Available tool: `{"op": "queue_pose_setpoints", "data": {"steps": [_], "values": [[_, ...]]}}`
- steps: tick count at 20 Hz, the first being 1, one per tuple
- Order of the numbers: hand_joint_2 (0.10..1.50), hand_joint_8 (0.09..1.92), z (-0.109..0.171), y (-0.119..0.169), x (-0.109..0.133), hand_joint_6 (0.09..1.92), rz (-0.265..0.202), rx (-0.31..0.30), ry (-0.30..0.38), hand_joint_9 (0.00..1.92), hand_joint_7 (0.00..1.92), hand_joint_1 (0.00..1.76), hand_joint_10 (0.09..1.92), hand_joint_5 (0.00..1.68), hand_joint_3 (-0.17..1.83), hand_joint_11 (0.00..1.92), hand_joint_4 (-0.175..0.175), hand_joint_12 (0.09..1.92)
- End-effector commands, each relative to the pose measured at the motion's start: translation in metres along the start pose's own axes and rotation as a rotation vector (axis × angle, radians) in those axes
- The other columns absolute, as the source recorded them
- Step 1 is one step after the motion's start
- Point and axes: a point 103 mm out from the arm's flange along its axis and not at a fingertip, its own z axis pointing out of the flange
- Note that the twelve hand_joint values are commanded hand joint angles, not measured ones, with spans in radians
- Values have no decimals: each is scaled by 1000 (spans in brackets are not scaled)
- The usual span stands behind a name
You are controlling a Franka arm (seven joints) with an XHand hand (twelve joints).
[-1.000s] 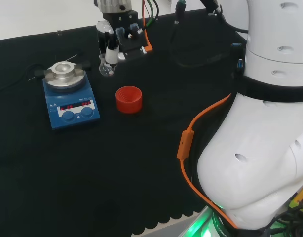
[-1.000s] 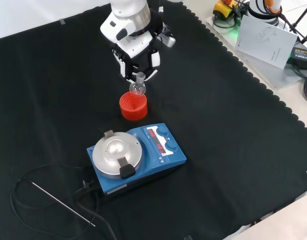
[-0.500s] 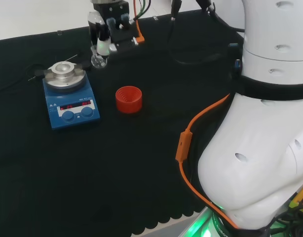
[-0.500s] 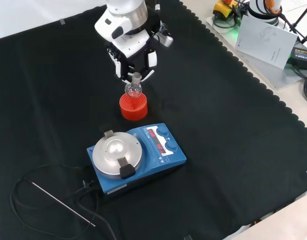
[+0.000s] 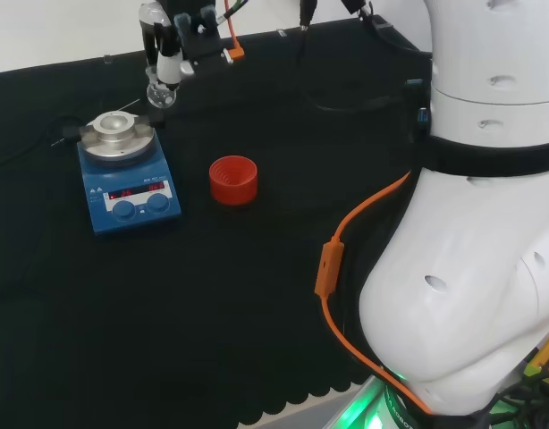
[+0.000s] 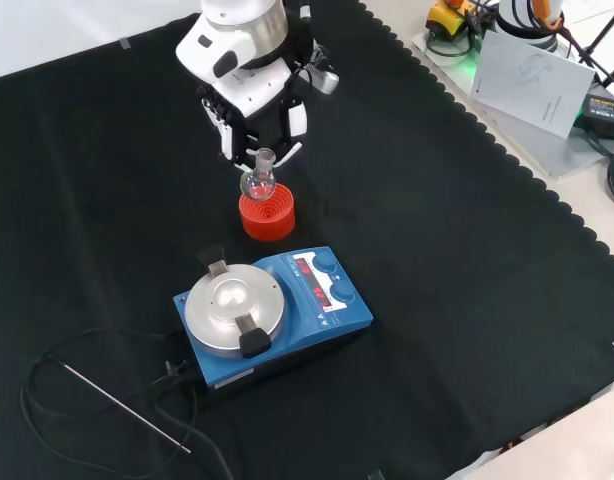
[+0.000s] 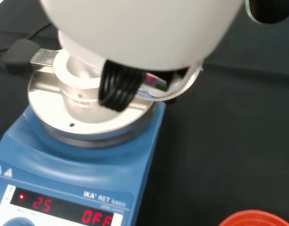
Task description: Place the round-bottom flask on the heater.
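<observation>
your hand (image 6: 249,118) has its fingers curled round the neck of the round-bottom flask (image 6: 255,180), which hangs bulb-down in the air, clear of the cloth. in the head view the hand (image 5: 172,40) sits at the top, and the flask (image 5: 158,94) hangs just to the upper right of the heater's plate, not touching it.

going by size: the black cloth (image 6: 467,280) covers most of the bench. the heater (image 6: 277,315) is a blue box with a round silver plate (image 6: 234,305) on top, two knobs and a lit red display on its face; in the head view it (image 5: 130,192) stands at the left. in the wrist view the plate (image 7: 88,113) is close, with the heater's blue body (image 7: 64,169) below it.

the red ribbed stand (image 6: 267,213) sits on the cloth between the hand and the heater in the front view, and the flask's bulb hangs just above its far rim there. in the head view the stand (image 5: 233,180) is to the right of the heater, apart from it.

a thin metal rod (image 6: 127,407) on a black cable lies on the cloth near the heater.
</observation>
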Motion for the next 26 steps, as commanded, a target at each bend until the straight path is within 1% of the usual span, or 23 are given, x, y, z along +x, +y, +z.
{"op": "queue_pose_setpoints", "data": {"steps": [1,4,8,10,12,17,20,26], "values": [[360,597,-2,8,14,764,-26,9,-8,1731,1531,1343,332,1285,1120,1596,-175,839],[358,596,-5,11,18,765,-27,6,-8,1732,1532,1343,330,1285,1122,1597,-175,836],[356,597,-10,7,25,765,-8,-13,3,1733,1533,1343,328,1288,1125,1603,-175,832],[354,596,-15,5,32,765,-7,-25,12,1734,1534,1343,326,1289,1127,1605,-175,829],[353,596,-23,7,38,765,-17,-32,8,1734,1535,1343,325,1289,1129,1605,-175,827],[351,595,-45,16,44,765,-31,-66,11,1735,1536,1344,323,1291,1132,1609,-175,823],[349,594,-45,21,47,765,-39,-65,12,1736,1537,1344,321,1292,1135,1611,-175,820],[346,593,-29,29,56,764,-53,-38,14,1738,1539,1344,318,1294,1138,1615,-175,815]]}}
